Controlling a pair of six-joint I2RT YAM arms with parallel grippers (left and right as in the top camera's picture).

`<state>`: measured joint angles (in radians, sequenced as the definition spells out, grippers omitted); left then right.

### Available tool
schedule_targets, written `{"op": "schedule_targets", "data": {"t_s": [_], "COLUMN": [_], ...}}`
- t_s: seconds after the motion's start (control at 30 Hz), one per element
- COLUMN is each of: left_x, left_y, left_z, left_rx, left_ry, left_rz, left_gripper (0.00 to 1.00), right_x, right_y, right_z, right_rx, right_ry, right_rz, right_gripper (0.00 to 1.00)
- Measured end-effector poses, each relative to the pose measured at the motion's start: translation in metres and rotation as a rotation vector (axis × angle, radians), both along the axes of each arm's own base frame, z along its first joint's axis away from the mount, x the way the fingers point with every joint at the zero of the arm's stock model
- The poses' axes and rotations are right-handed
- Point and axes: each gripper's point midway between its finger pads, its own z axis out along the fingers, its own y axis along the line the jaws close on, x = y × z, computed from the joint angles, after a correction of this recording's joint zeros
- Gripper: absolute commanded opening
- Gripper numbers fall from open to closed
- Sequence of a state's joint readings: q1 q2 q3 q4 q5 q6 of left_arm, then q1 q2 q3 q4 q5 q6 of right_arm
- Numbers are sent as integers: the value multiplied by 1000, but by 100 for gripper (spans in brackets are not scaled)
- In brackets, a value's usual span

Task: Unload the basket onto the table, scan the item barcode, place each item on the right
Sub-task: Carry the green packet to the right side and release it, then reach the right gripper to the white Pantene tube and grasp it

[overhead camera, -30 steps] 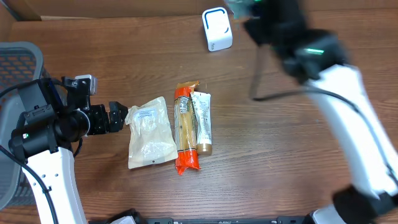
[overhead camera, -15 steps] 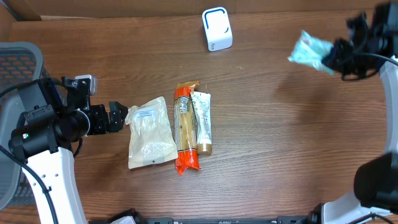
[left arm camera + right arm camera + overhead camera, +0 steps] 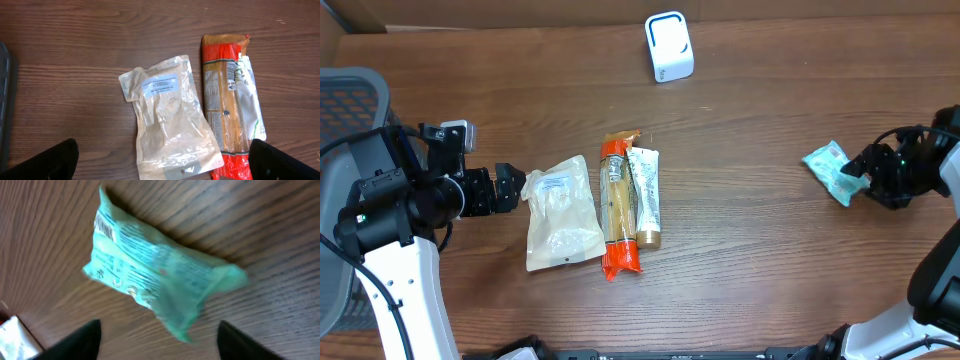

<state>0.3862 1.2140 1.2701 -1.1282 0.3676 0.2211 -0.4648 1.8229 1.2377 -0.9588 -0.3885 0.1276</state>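
Wood grain of dark brown colour runs across the counter (image 3: 770, 260), smooth and slightly glossy. At its right side lies the teal packet (image 3: 832, 172), a soft pillow-shaped wrapper of thin crinkled plastic with crimped ends. It rests flat on the wood just in front of the right jaws. In the right wrist view this teal packet (image 3: 160, 277) shows dark blue printing and short dark stripes near one corner, but all of it is blurred. The right jaws stand spread apart and grip nothing; their dark fingertips (image 3: 80, 340) sit on each side below the packet and I cannot tell if they touch it. The white scanner (image 3: 669, 47), a small box with rounded corners and a blue-edged face, stands near the far edge, well apart from the packet. In the middle, three items lie side by side. The clear pouch (image 3: 563, 213) is flat and wrinkled, filled with pale powder, and it has a white label. Beside it lies the long orange packet (image 3: 618, 207), and the white-green sachet (image 3: 645, 195) touches it on the other side. The left jaws are wide apart and empty, just beside a corner of the pouch.
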Motion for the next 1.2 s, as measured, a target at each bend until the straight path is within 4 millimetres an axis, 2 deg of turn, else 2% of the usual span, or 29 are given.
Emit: {"op": "schedule_targets", "data": {"t_s": [0.1,0.17,0.27,0.37,0.47,0.5,0.53,0.6,0.7,0.73,0.8,0.83,0.87,0.97,1.07,1.2], "left_x": [0,0,0,0,0,0,0,0,0,0,0,0,0,0,0,0], "left_y": [0,0,0,0,0,0,0,0,0,0,0,0,0,0,0,0], "left_z": [0,0,0,0,0,0,0,0,0,0,0,0,0,0,0,0], "left_rx": [0,0,0,0,0,0,0,0,0,0,0,0,0,0,0,0], "left_ry": [0,-1,0,0,0,0,1,0,0,0,0,0,0,0,0,0], "left_rz": [0,0,0,0,0,0,0,0,0,0,0,0,0,0,0,0], "left_gripper": [100,100,99,100,99,100,100,100,100,99,99,99,100,100,100,100], "right_x": [-10,-17,-15,4,31,41,47,56,57,53,44,40,31,17,0,-15], "right_y": [5,11,19,30,60,81,94,136,193,217,250,260,280,323,366,407], "right_z": [1,6,34,68,91,96,98,101,101,99,92,89,83,71,66,66], "right_rx": [37,70,116,118,124,136,142,157,176,181,190,189,190,191,209,212], "right_ry": [39,74,88,25,-78,-124,-149,-204,-247,-257,-247,-241,-227,-226,-242,-258], "right_rz": [-7,-7,11,69,173,231,270,383,527,587,642,659,688,722,764,757], "right_gripper": [100,100,100,100,100,100,100,100,83,79,70,58,50,34,20,8]}}
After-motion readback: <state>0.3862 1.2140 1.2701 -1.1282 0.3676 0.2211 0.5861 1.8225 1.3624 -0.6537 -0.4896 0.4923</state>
